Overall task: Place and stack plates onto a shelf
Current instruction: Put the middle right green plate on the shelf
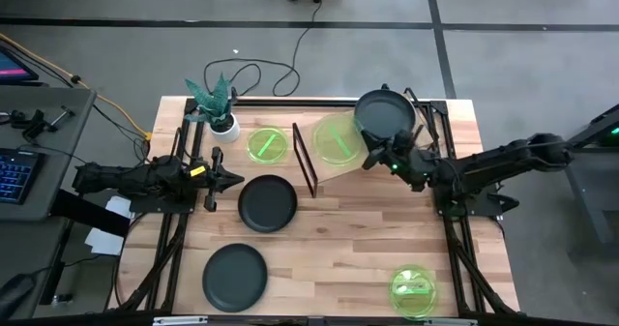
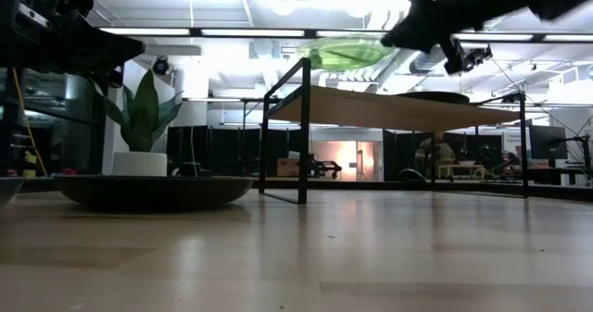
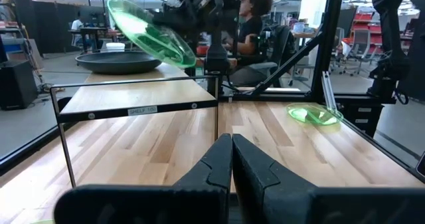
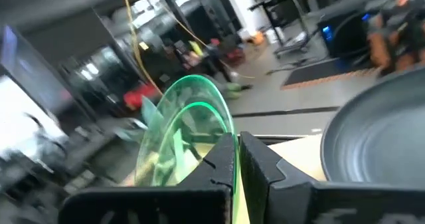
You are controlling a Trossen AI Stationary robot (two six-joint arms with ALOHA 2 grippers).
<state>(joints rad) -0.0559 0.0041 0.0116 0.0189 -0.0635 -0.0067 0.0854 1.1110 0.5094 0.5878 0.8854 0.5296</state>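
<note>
A translucent green plate (image 1: 337,137) hangs tilted over the light-wood shelf (image 1: 340,171), with my right gripper (image 1: 368,156) shut on it. A dark grey plate (image 1: 385,113) lies flat on the shelf's far right part. On the table lie two more dark plates (image 1: 268,202) (image 1: 234,276) and two green plates (image 1: 268,144) (image 1: 413,289). My left gripper (image 1: 232,179) waits shut at the table's left, level, touching nothing. My right gripper pinches the green plate's rim (image 4: 226,132) between its two fingers, on the side toward the table's right. The fingers (image 4: 222,161) come in about level from the right. The plate (image 2: 347,53) is lifted clear above the shelf board (image 2: 398,108) and tilted.
A white pot with a green plant (image 1: 218,103) stands at the far left of the table. The shelf's black frame (image 1: 305,157) rises beside the green plate on the table. Black rails run along both table sides. People and desks show in the room beyond.
</note>
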